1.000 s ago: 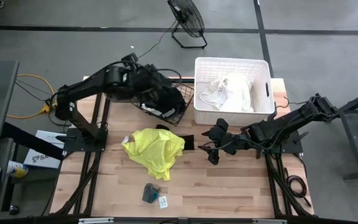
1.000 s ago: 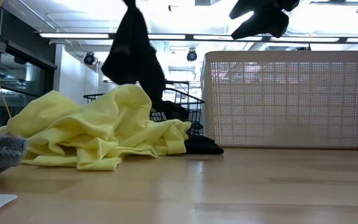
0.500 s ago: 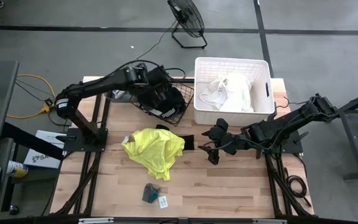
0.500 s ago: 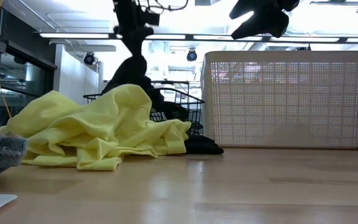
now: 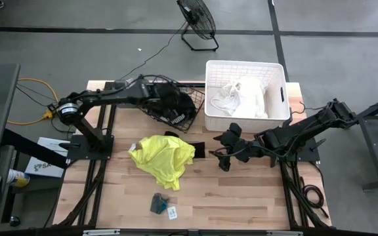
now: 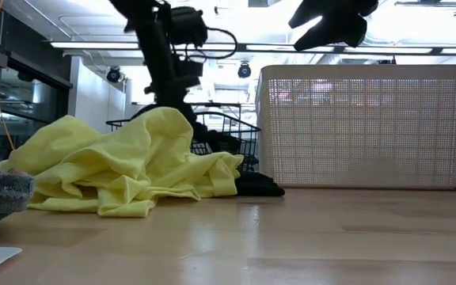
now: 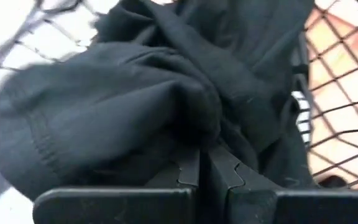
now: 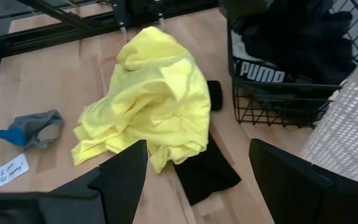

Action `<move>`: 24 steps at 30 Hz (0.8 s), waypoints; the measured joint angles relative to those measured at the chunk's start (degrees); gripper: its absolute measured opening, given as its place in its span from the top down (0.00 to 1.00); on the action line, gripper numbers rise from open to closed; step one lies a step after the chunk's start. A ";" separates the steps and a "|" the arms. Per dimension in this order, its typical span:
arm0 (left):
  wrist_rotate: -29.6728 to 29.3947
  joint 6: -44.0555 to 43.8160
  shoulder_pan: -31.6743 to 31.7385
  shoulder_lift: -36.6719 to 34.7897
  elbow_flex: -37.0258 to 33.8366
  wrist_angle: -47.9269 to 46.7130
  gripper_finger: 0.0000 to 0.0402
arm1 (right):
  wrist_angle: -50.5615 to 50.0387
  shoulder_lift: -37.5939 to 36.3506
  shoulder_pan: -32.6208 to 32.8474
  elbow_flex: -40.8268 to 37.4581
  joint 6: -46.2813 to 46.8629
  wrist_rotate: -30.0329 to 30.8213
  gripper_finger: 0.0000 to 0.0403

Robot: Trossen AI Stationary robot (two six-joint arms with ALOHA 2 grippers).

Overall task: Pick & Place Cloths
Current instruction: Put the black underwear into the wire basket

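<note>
Fingers of the left gripper pinch a black cloth down inside the black wire basket, while the right gripper hovers spread near the yellow cloth.

neon yellow cloth crumpled mid-surface, black ones heaped in the basket - white ones in the tub

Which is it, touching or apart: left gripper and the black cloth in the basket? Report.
Touching. The left wrist view shows the left gripper shut on the black cloth inside the wire basket.
</note>
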 joint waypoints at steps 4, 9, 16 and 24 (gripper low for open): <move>3.06 -1.58 0.02 0.00 -5.79 9.26 1.00 | 0.02 0.00 -0.85 0.00 0.06 0.18 0.32; 4.39 -5.02 0.04 0.00 -9.73 17.51 1.00 | 0.88 0.00 -2.43 0.00 0.10 0.14 0.32; 4.92 -11.84 0.02 2.96 -10.63 19.07 1.00 | 1.17 0.00 -5.43 0.00 0.15 0.17 0.32; 8.61 -15.61 0.02 6.25 -10.23 19.98 1.00 | 1.68 0.00 -7.82 0.00 0.01 0.09 0.32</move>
